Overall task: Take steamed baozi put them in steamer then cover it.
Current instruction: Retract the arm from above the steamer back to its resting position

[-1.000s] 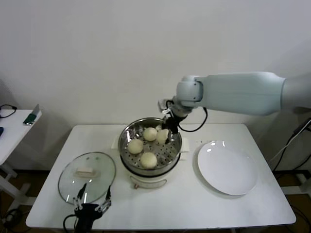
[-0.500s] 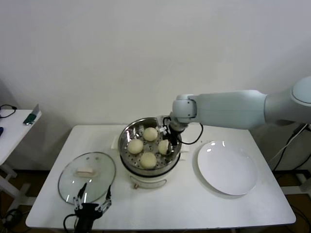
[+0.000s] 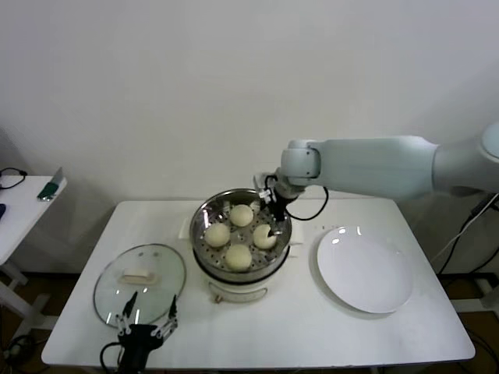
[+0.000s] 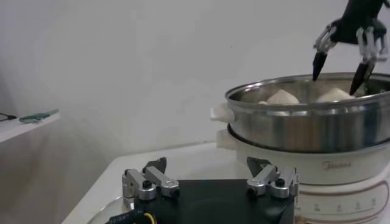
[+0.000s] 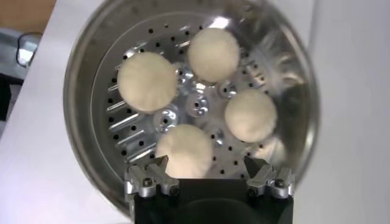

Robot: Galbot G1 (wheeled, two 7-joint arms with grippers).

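Observation:
The steel steamer (image 3: 197,236) stands mid-table on its cream base. Several cream-white baozi lie on its perforated tray (image 5: 198,108): one at the back (image 3: 242,215), one left (image 3: 217,234), one right (image 3: 265,236), one in front (image 3: 238,256). My right gripper (image 3: 272,212) hovers open just above the right-hand baozi (image 5: 184,151) and holds nothing. In its own wrist view the right gripper (image 5: 205,161) straddles that bun without touching it. My left gripper (image 3: 146,326) hovers open above the table's front edge, beside the lid.
A glass lid (image 3: 140,276) with a cream knob lies flat on the table left of the steamer. A bare white plate (image 3: 365,273) sits to the right. A side table (image 3: 19,202) stands at the far left.
The right gripper lowered a baozi onto the tray's right side, opened and let it go, then lifted slightly. The left arm stayed still.

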